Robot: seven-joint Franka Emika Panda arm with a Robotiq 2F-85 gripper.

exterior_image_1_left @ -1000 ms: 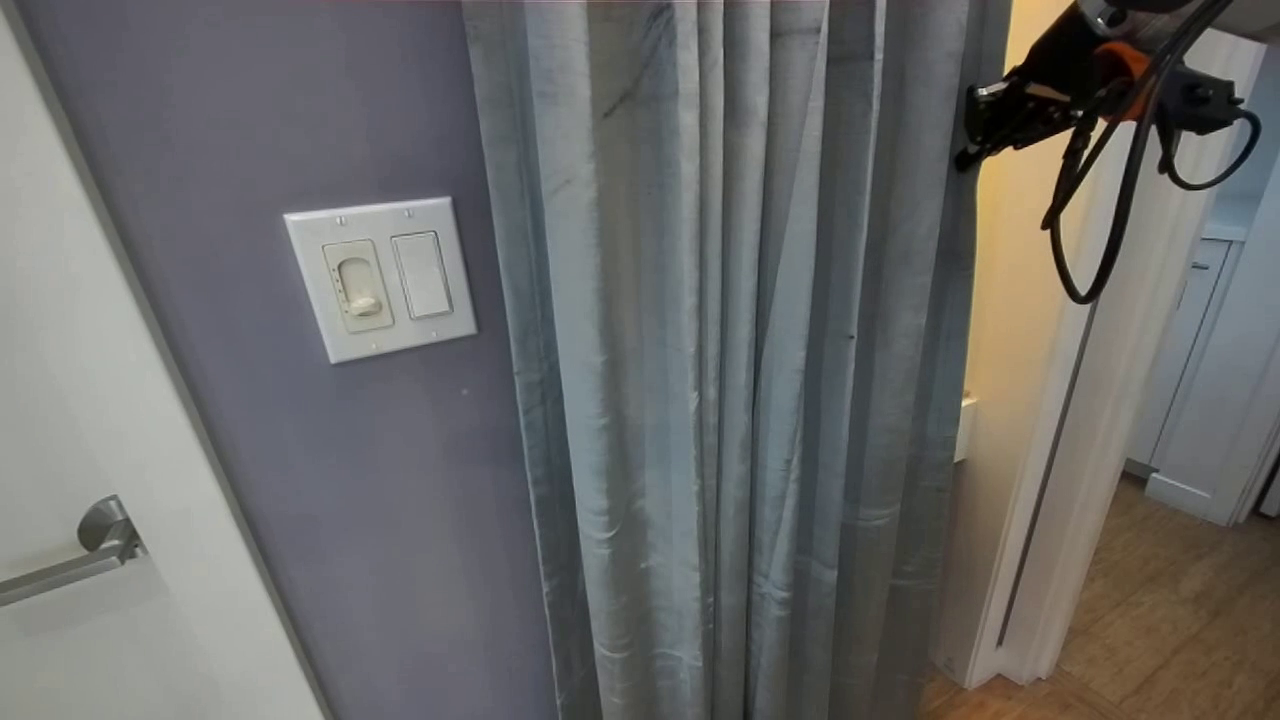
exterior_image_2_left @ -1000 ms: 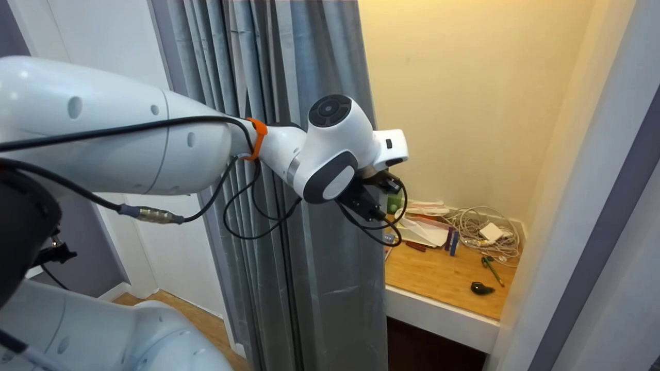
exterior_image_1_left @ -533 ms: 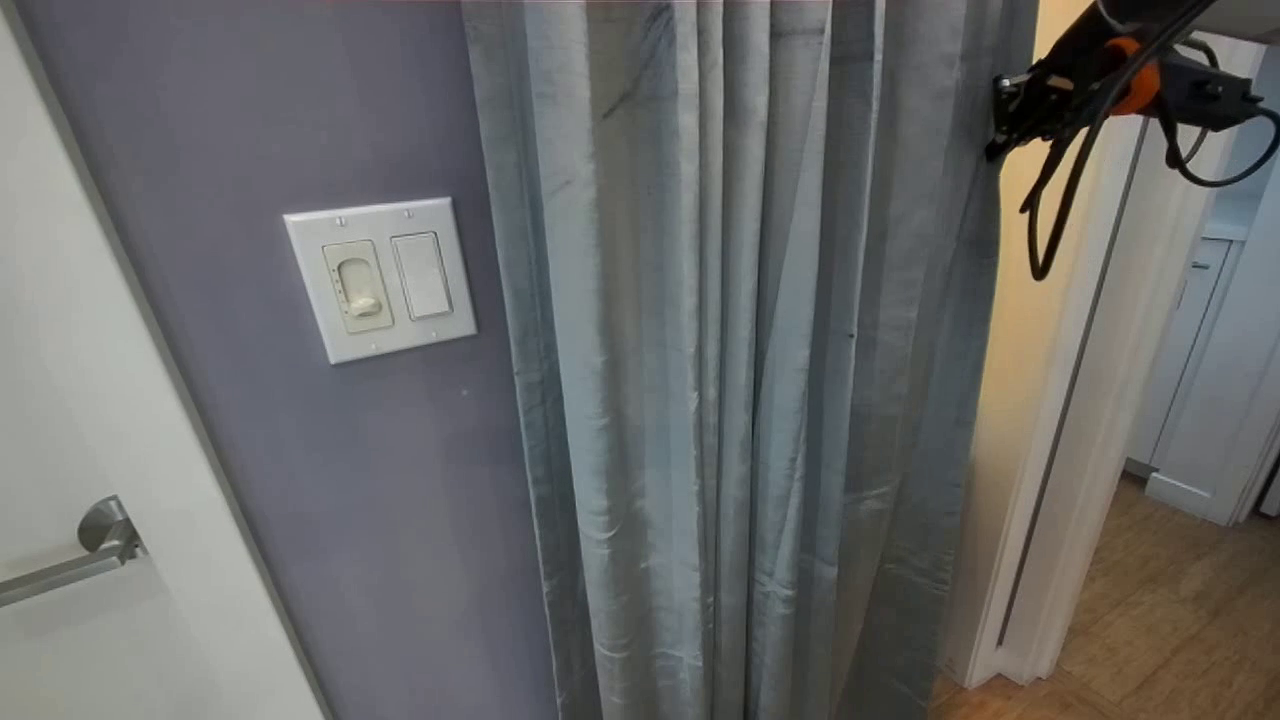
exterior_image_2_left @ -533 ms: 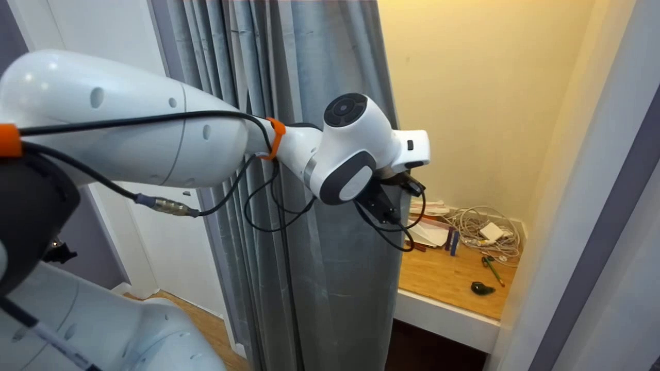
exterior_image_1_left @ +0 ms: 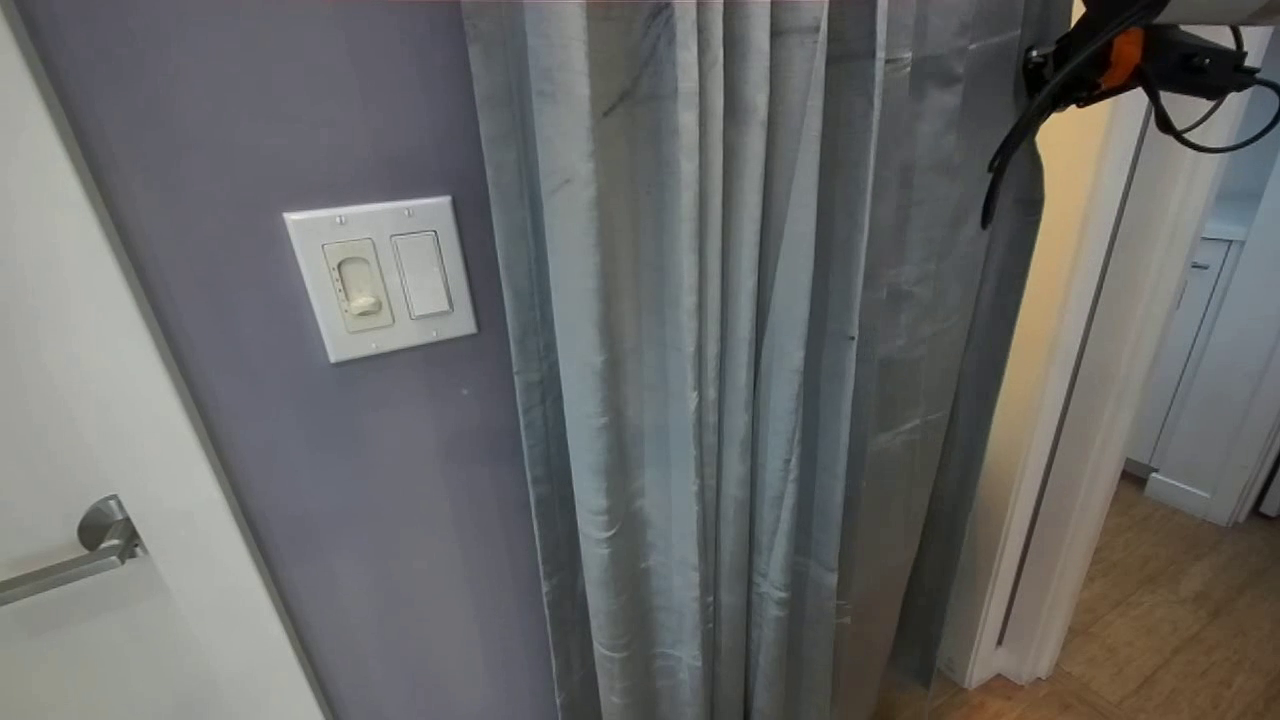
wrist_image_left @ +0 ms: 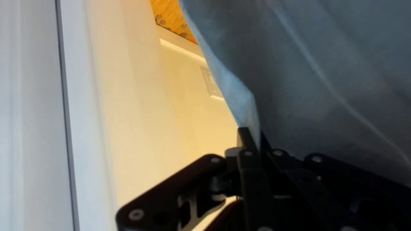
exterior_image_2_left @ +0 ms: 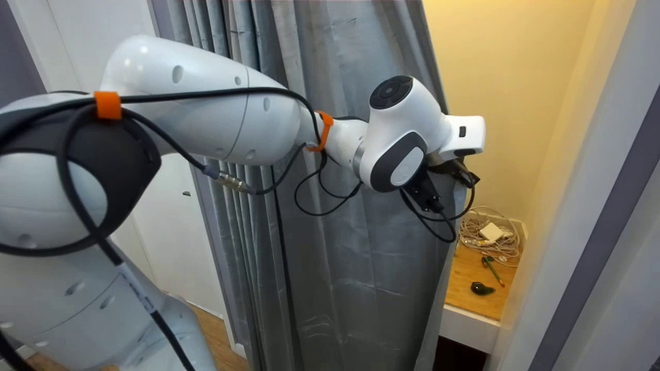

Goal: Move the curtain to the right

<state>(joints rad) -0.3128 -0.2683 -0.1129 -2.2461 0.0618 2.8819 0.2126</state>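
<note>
The curtain, tall pleated grey-blue fabric, hangs beside the purple-grey wall in an exterior view (exterior_image_1_left: 640,380). In another exterior view (exterior_image_2_left: 356,288) its free edge is drawn out at a slant toward the alcove. My gripper (wrist_image_left: 255,138) is shut on the curtain's free edge in the wrist view, with the curtain (wrist_image_left: 314,83) filling the right side. The pinched cloth runs down between the two fingertips. The gripper also shows at the top right of an exterior view (exterior_image_1_left: 1036,68), at the curtain's edge. Its fingertips are hidden behind the wrist in the remaining exterior view.
A lit alcove has a wooden shelf (exterior_image_2_left: 469,273) with a coiled white cable (exterior_image_2_left: 490,214), a green pencil (exterior_image_2_left: 494,273) and a small dark object (exterior_image_2_left: 481,288). A white door frame (exterior_image_1_left: 1090,400) stands right of the curtain. A wall switch (exterior_image_1_left: 382,280) is on the left.
My arm and gripper have moved right in both exterior views, drawing the curtain's free edge with them. The curtain now covers more of the alcove and hides the papers on the shelf.
</note>
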